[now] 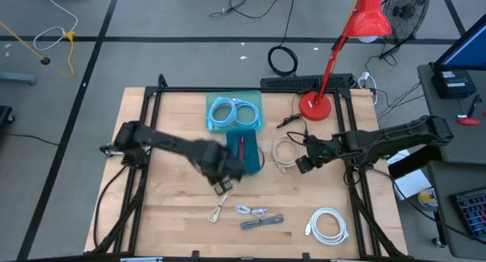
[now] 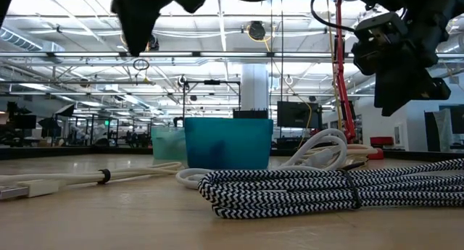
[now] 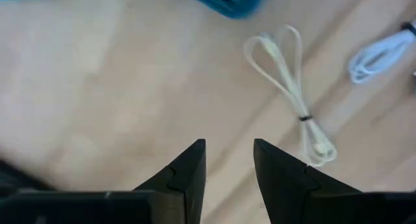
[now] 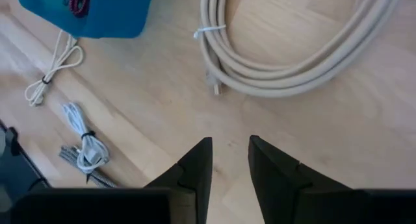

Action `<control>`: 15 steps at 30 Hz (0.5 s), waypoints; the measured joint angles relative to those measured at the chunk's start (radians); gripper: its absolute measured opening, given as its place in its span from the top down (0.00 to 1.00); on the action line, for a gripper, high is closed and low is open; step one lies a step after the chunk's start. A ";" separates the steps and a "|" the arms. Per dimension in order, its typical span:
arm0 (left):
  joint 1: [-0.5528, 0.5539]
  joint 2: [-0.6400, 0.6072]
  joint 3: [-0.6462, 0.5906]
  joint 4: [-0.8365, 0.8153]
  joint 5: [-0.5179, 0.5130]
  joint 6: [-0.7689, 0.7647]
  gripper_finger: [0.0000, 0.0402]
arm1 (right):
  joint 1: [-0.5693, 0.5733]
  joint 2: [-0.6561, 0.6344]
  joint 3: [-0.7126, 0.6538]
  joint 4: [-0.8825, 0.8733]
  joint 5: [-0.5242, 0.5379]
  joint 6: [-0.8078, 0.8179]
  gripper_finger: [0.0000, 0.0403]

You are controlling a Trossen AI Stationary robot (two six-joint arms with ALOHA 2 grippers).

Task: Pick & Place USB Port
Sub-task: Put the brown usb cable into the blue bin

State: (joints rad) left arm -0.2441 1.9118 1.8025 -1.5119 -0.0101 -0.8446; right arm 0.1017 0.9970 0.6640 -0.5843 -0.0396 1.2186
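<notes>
Right gripper [image 4: 229, 160]: fingers slightly parted, empty; coiled beige cable [image 4: 286, 52] just ahead, blue plastic bin [image 4: 97, 13] beyond.
Left gripper [image 3: 229, 165]: slightly parted, empty; thin cream cable [image 3: 292, 94] ahead.

The bin [image 1: 244, 149] stands near the middle of the table [image 1: 175, 216]. Touching the bin's far side sits a tray [image 1: 257, 101] holding a coiled cable [image 1: 232, 112]. Inside the bin lies a small cable [image 1: 242, 146]. Right of the bin lies a cable coil [image 1: 285, 153], and beyond that coil, at the table's far right corner, stands the lamp [image 1: 315, 105]. Before the bin, toward the near edge, lie a thin cable [image 1: 219, 211], then to its right a short bundle [image 1: 250, 210] touching a braided cable [image 1: 263, 222], and farther right a big coil [image 1: 328, 224]. The left gripper [image 1: 222, 185] hangs just before the bin's left corner; the right gripper [image 1: 301, 165] hangs just right of the cable coil.
</notes>
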 joint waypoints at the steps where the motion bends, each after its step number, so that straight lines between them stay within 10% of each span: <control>1: -0.021 0.000 -0.029 0.039 0.003 -0.038 0.67 | 0.000 0.000 0.000 -0.001 -0.013 0.000 0.78; 15: -0.202 0.000 -0.292 0.455 -0.157 -0.364 0.67 | 0.064 0.000 0.000 0.005 -0.149 -0.078 0.78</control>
State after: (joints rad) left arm -0.4464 1.9121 1.5106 -1.0567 -0.1675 -1.2090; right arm 0.1652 0.9970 0.6640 -0.5793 -0.1882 1.1403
